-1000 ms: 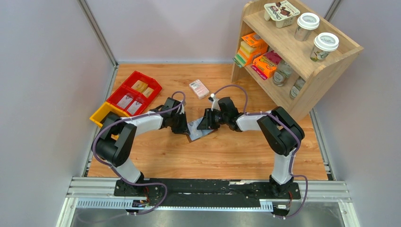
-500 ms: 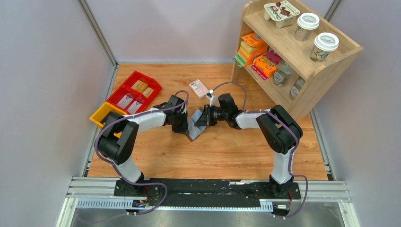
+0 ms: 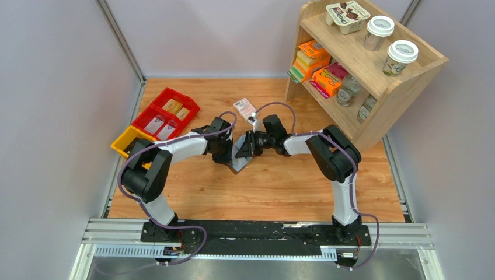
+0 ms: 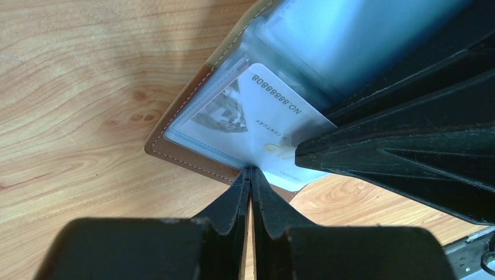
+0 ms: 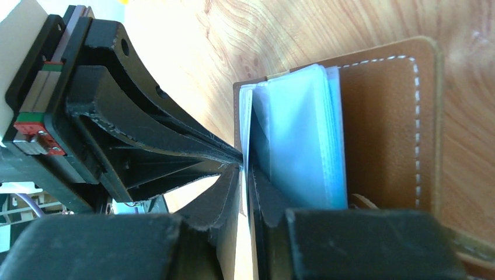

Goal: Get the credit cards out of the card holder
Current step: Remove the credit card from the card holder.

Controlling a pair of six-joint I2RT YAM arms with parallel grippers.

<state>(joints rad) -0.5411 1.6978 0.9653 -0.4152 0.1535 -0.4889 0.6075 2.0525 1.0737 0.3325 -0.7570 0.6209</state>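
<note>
Left pincer [image 4: 251, 177] on card holder [image 4: 175, 153], card [image 4: 257, 111] inside.

Grey walls [image 3: 58, 87] enclose a wooden tabletop [image 3: 274, 192] (perhaps laminate) and a stocked shelf [image 3: 403, 99].

One brown card holder [image 3: 238, 161], one card [image 4: 257, 125] showing, one pink box [image 3: 246, 108], two lidded cups [image 3: 400, 57] [image 3: 379, 30], one wooden shelf [image 3: 403, 93].

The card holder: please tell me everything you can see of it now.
The card holder sits open on the wooden table. It is brown leather with pale stitching outside and has clear blue-grey sleeves inside, fanned up. One sleeve holds a white card printed NO.88888808. The left gripper and the right gripper each pinch a sleeve edge.
</note>
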